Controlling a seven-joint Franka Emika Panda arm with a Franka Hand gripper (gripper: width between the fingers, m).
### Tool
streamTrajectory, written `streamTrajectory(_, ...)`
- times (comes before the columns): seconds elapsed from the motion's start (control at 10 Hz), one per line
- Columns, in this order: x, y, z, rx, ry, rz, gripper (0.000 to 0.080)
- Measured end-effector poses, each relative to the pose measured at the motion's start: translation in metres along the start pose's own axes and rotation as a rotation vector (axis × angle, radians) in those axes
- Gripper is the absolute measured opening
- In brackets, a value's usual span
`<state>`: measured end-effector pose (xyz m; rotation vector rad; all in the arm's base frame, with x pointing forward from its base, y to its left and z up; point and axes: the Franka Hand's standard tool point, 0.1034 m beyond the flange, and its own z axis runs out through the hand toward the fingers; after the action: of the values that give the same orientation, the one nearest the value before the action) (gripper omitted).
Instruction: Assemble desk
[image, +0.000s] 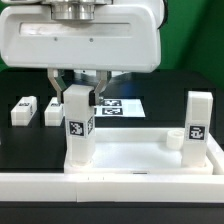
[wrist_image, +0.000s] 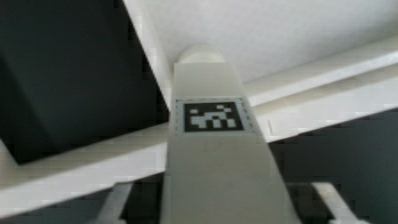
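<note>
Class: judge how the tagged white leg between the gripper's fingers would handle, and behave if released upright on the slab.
The leg looks like rigid moulded plastic, so it probably won't flex. Its flat square faces likely suit the gripper, though smooth plastic may slip. Tall and narrow, it could tip on the slab unless seated.

Marker board (image: 126, 106) w/ tags, black tbl (image: 168, 112), long white border rail (image: 150, 186)
</note>
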<state>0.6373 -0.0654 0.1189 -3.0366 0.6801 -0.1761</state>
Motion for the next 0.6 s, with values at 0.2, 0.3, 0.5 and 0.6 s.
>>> streamTrajectory(0.2, 0.0014, -0.0007, 0.0005, 0.001, 0.012, 0.256, 0.0289)
streamTrajectory(0.3, 0.0016, -0.0016, 0.0010, 0.015, 0.007, 0.435, 0.0289)
streamTrajectory(0.5, 0.0001, -0.0008, 0.0017, 0.013, 0.006, 0.747, 0.0291)
streamTrajectory(0.6, -0.0025, 0.0005, 0.0022, 0.033, 0.017, 0.893, 0.0292)
